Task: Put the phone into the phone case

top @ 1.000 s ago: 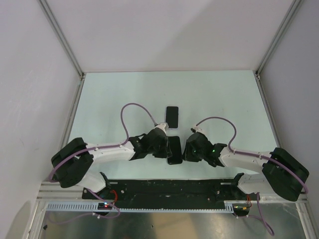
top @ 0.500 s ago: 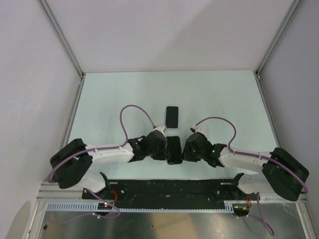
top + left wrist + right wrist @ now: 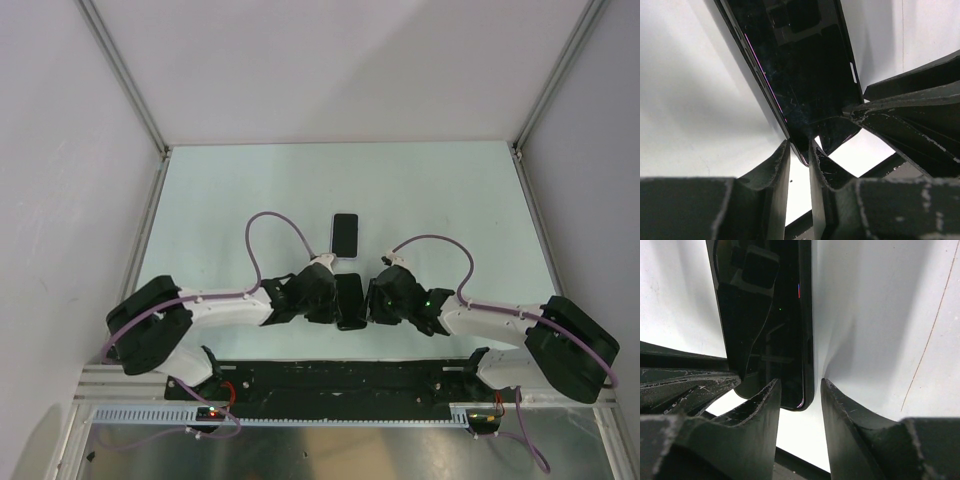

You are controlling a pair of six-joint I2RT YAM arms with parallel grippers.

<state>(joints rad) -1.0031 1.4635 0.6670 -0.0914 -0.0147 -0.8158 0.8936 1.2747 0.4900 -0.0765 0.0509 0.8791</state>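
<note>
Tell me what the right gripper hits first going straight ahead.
The glossy black device: its lower corner sits between the open jaws of the right gripper, so contact would likely come almost at once.

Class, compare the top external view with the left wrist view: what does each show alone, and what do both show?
Only the top view: a second dark flat device farther out on the table. Only the left wrist: the left claw pinching a corner of the glossy slab. Both: that slab, with the right claw on its other side.

Case (image 3: pixel 346 235) on table (image 3: pixel 450 200), behind phone (image 3: pixel 349 300).
</note>
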